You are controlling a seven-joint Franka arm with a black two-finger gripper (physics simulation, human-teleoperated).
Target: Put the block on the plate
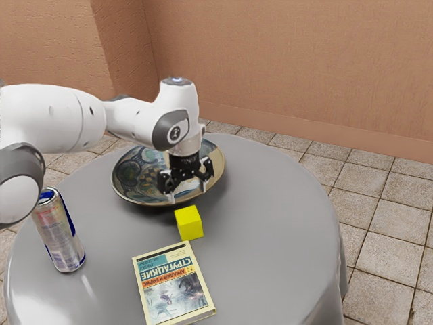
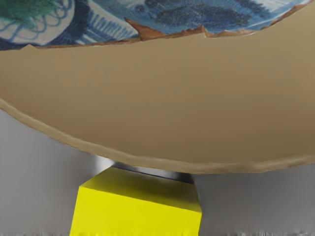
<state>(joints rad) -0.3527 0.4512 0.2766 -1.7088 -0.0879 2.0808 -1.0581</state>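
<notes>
Looks like we're at pre-grasp, imo. Black two-finger gripper [image 1: 187, 193] has fingers spread, nothing between. Yellow cube-shaped block [image 1: 189, 223] sits on grey cloth-covered tabletop [image 1: 270, 230], just beside round blue-patterned plate [image 1: 139, 174]. Next we'd line up over block, drop down, then squeeze.

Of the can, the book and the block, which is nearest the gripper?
The yellow block, beside the plate. The open gripper is close to it; the book and can are farther off.
</notes>
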